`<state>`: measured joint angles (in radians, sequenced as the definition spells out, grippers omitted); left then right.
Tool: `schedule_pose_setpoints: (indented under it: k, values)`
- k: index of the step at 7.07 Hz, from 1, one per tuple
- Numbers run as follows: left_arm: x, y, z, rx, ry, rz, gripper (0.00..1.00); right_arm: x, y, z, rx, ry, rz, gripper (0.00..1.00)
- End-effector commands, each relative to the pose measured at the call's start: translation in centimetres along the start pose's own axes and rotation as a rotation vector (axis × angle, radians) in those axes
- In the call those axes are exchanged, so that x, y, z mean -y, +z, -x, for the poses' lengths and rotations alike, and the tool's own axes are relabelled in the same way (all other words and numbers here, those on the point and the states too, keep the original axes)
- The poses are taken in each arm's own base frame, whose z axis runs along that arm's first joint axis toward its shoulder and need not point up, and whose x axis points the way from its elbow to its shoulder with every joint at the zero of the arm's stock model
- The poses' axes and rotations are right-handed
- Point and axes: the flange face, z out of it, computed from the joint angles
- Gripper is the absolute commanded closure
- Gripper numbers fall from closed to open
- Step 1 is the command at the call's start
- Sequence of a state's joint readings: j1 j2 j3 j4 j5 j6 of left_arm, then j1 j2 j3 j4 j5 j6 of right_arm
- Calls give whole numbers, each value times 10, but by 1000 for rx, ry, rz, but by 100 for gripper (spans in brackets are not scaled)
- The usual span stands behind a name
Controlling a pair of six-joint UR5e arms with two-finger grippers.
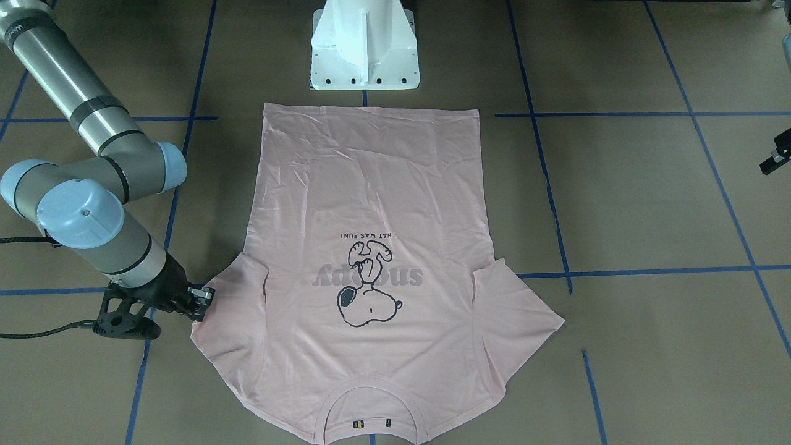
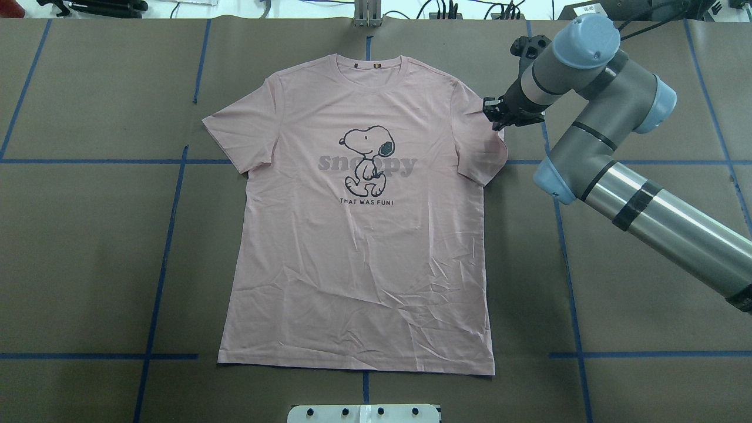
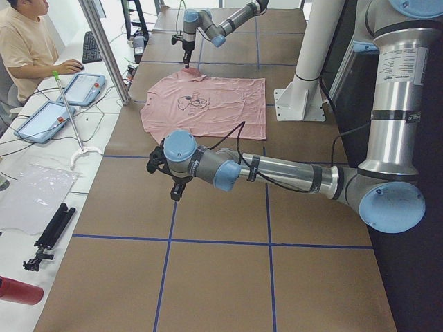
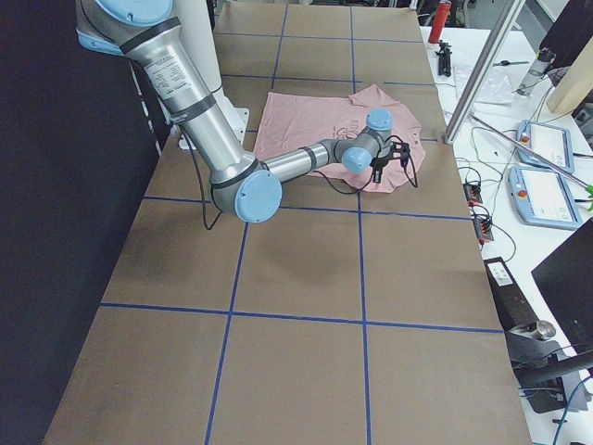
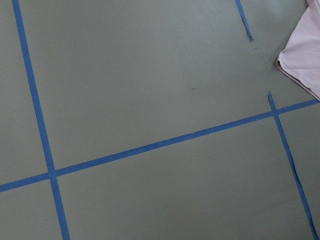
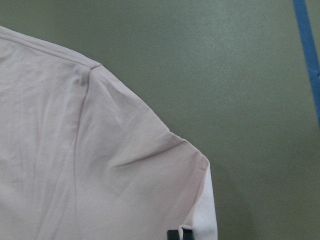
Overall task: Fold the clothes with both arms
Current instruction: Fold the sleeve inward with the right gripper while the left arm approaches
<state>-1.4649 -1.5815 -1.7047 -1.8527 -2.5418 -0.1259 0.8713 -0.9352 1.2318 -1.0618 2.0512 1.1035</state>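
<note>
The pale pink T-shirt (image 1: 371, 185) (image 2: 358, 264) lies flat and face up, Snoopy print showing, collar at the far side from the robot's base. My right gripper (image 1: 204, 303) (image 2: 498, 116) is low at the hem of the sleeve on the robot's right. Its wrist view shows that sleeve (image 6: 75, 165) with the hem corner a little raised and a small black piece at the bottom edge. Its jaws are shut, most likely on the sleeve cloth. My left gripper (image 1: 775, 157) (image 3: 174, 190) hovers well off the shirt on the other side; its wrist view catches only a sleeve corner (image 5: 305, 55).
The white pedestal base (image 1: 364, 55) (image 2: 364, 413) stands just behind the shirt's bottom hem. Blue tape lines (image 2: 170, 235) grid the brown table. A person (image 3: 24, 48) sits at a side desk with control pendants (image 3: 83, 88) beyond the table's far edge.
</note>
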Motion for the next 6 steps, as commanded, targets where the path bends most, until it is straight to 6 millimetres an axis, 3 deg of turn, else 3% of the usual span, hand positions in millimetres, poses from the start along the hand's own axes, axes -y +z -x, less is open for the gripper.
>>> schedule_pose_setpoints:
  k: [1,2,3,4,5,6]
  values:
    - [-14,-6,-7,-1,6,-5,0,-3,7,78,2,11,-27,100]
    - [-14,-6,-7,-1,3,-4,0,-18,22,97,-10,-17,-42,100]
    - [-15,-6,-7,-1,3,-4,0,-22,22,114,-10,-28,-70,84]
    - [-15,-6,-7,-1,5,-4,0,-21,28,115,-23,-26,-65,84]
    - [-12,-13,-17,-2,23,-19,0,-19,29,116,-31,-25,-84,1]
    - [-11,-13,-21,-4,36,-21,0,-19,28,117,-30,-26,-85,0]
